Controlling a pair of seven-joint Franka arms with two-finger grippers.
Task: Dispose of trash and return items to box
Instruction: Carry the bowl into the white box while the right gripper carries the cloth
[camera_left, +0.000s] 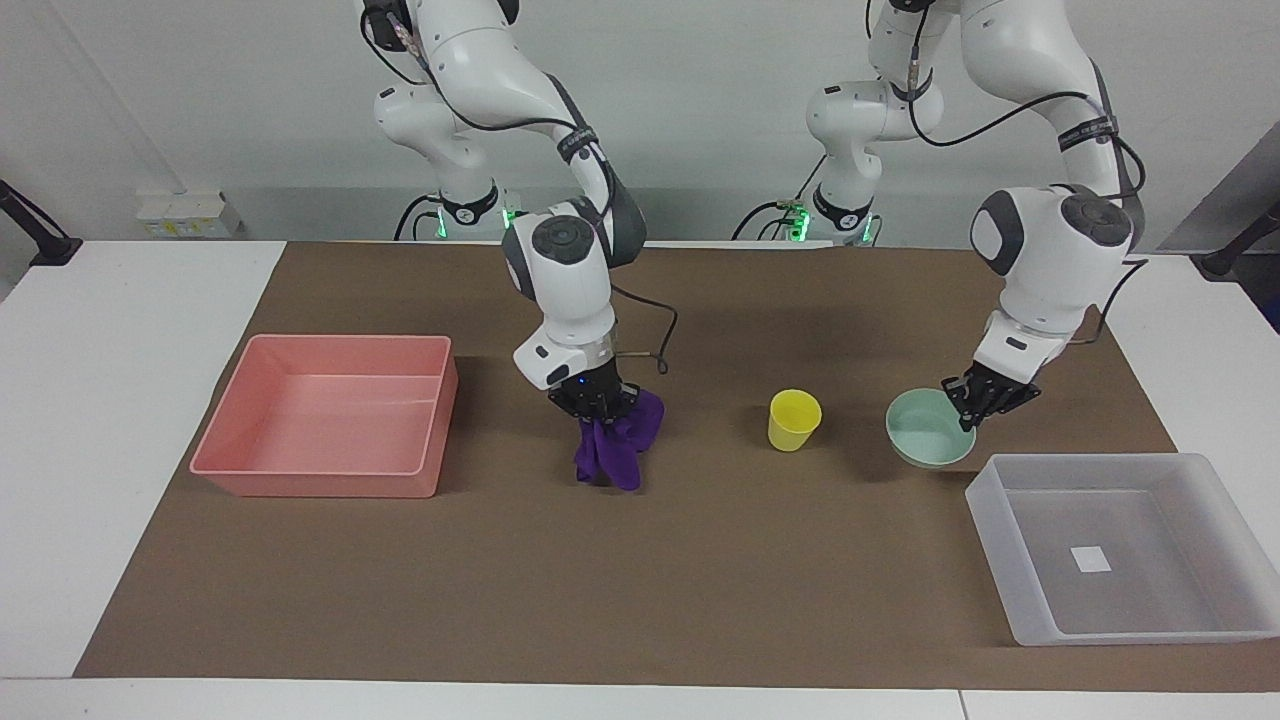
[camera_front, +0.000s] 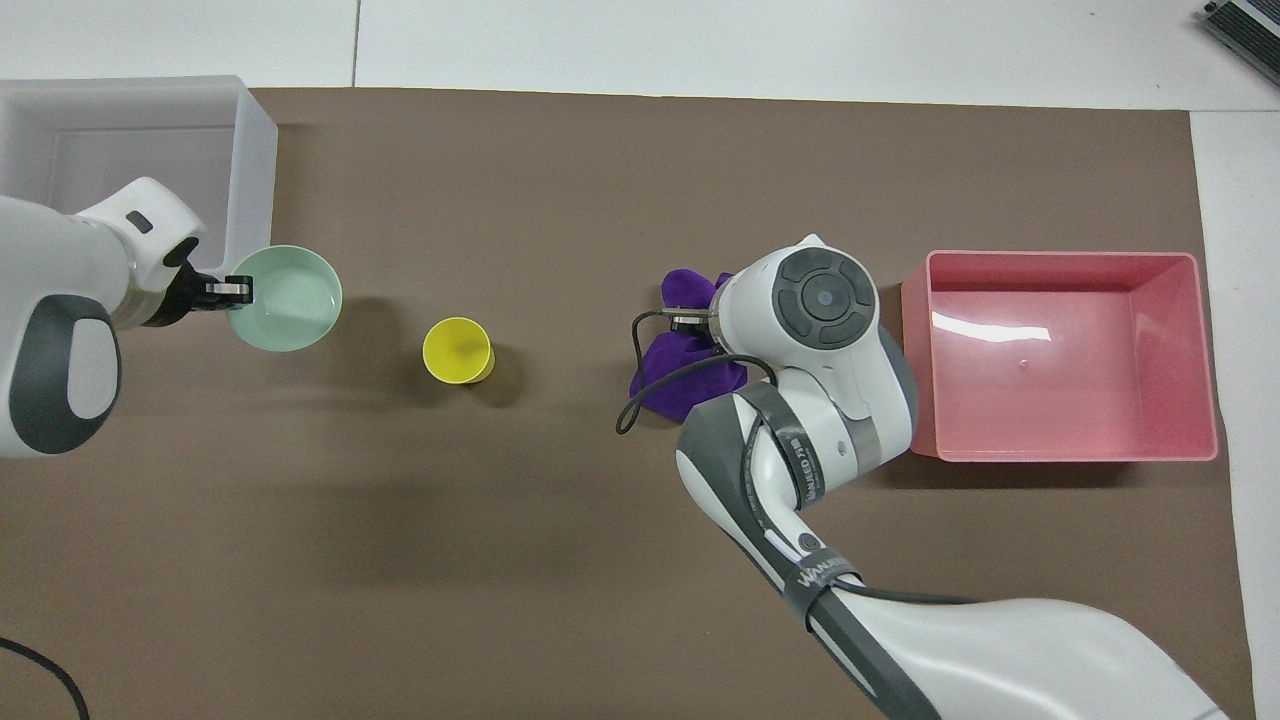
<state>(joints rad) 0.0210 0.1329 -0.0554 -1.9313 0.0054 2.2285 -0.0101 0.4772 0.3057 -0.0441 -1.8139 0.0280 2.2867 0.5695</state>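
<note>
A purple cloth (camera_left: 615, 450) hangs bunched from my right gripper (camera_left: 600, 412), which is shut on its top over the middle of the mat; its lower end is at or just above the mat. From overhead the cloth (camera_front: 685, 365) shows beside the right wrist, and the right gripper (camera_front: 690, 321) is mostly covered. My left gripper (camera_left: 970, 413) is shut on the rim of the mint-green bowl (camera_left: 928, 428) and holds it raised beside the translucent box (camera_left: 1090, 459). Overhead, the left gripper (camera_front: 238, 290) and bowl (camera_front: 290, 298) sit at the box's (camera_front: 255, 170) corner. The yellow cup (camera_left: 794, 420) (camera_front: 458, 350) stands upright between bowl and cloth.
A pink tray (camera_left: 320, 482) (camera_front: 1060, 452) stands at the right arm's end of the table, beside the cloth. A brown mat (camera_left: 640, 580) covers the table. A small white sticker (camera_left: 1090, 559) lies on the box floor.
</note>
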